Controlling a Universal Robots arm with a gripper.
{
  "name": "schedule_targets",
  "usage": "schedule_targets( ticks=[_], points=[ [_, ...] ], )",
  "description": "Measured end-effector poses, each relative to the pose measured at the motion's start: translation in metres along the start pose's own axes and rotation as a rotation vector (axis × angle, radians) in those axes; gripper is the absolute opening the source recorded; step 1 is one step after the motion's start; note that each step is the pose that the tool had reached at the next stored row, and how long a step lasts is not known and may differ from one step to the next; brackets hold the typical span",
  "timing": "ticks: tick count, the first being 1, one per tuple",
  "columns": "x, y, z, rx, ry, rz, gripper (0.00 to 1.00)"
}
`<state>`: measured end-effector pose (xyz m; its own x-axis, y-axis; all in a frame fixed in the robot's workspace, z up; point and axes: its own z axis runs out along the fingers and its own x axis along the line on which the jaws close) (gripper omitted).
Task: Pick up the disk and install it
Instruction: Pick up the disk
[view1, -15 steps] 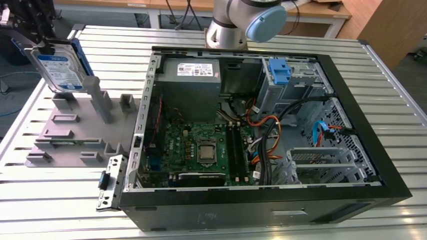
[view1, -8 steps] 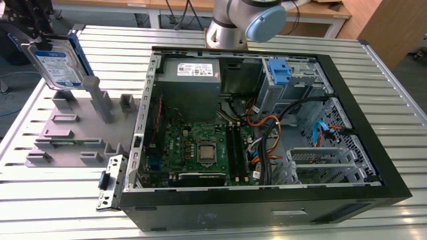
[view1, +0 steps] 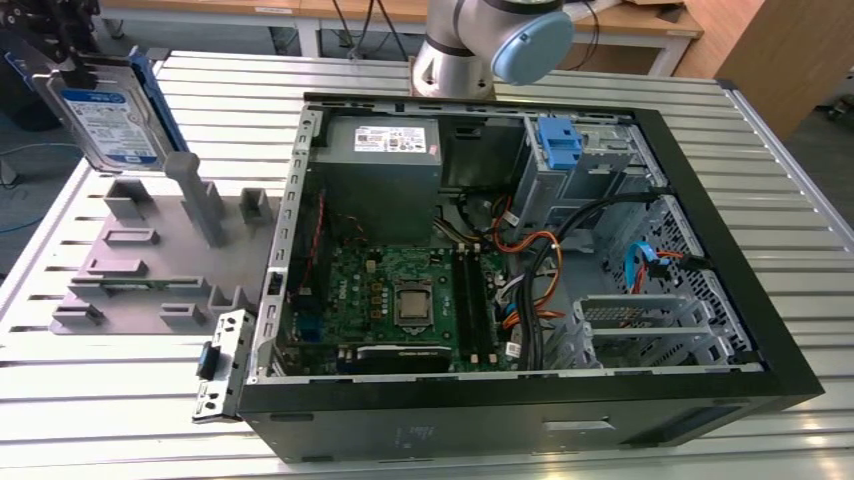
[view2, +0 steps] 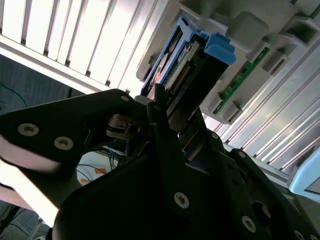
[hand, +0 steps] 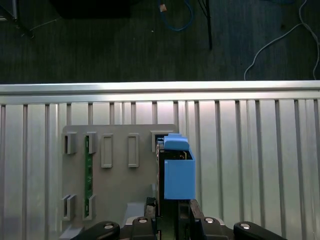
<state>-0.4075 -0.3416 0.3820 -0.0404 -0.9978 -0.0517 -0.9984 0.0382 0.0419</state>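
While the gripper (hand: 171, 214) holds the disk (view1: 110, 115) at the far corner on the exterior view's left, the rest of the bench is as follows.

Table (view1: 801, 150): ribbed metal slats, carries everything.

Computer case (view1: 467, 425): black, lying on its side, side panel off, interior open to the camera. It sits on the exterior view's right half of the table. Inside are a green main board (view1: 400, 290), a grey power supply (view1: 387, 150) against the far wall and a blue bracket (view1: 561, 140) beside it, with loose cables between them.

Arm (view1: 487, 40): base stands behind the case, at the far edge of the table.

Grey tray (view1: 147, 270): slotted holder just beside the case, on the exterior view's left. One slot holds a green circuit strip (hand: 89, 170).

Disk: on edge, slightly tilted, label facing the exterior camera, blue frame along its edge. It is over the tray's far end, well apart from the case. Cannot tell whether its lower edge touches the tray.

Gripper: black fingers (hand: 192, 212) sit one on each flat side of the disk, pinching it at its upper end; this shows in both wrist views.
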Motion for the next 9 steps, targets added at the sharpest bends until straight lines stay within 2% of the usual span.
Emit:
schedule_targets(
  ticks=[9],
  points=[
    [-0.0011,0.0009,-0.0220,0.0000,0.0000,0.000,0.35]
  ],
)
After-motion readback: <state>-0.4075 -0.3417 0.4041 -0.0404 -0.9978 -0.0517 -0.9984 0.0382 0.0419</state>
